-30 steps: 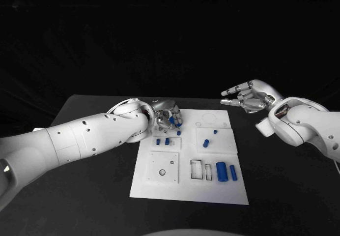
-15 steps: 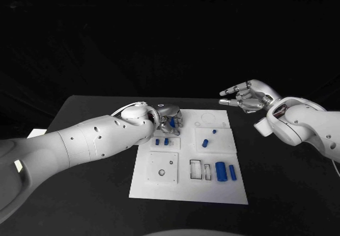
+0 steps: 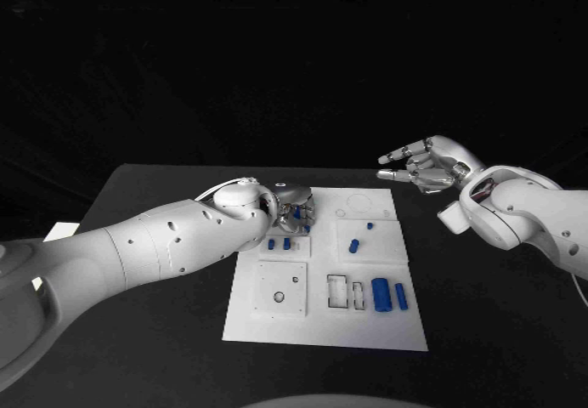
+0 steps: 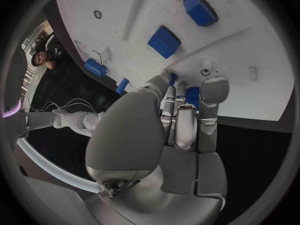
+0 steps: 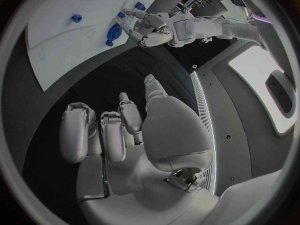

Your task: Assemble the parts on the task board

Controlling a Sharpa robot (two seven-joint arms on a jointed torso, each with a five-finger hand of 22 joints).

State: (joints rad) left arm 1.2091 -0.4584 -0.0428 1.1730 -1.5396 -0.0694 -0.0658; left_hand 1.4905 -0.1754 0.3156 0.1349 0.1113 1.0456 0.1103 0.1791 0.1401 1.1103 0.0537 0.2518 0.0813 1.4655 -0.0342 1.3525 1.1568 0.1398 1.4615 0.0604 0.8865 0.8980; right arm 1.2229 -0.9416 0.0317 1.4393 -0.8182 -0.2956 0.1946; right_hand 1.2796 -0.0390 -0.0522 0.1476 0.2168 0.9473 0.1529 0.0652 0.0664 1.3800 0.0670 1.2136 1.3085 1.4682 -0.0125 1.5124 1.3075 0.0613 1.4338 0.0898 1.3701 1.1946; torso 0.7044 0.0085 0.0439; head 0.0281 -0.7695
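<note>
Left hand [image 3: 289,208] lowered at far left corner of task board [image 3: 326,327], pinching a blue part [image 4: 192,96], seemingly for seating; right hand [image 3: 425,167] raised off far right edge, fingers loosely curled, empty; remaining parts [image 3: 390,295] mid-board.

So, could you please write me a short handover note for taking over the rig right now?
Left hand: low over the far left corner of the task board, fingers closed round a small blue part.
Right hand: raised off the board's far right corner, fingers loosely curled, holding nothing.
Other blue parts: two in the left recess, two near the middle, two cylinders near right.
Done: cannot tell that any part is seated.
Left: place the held part, then the rest.
</note>
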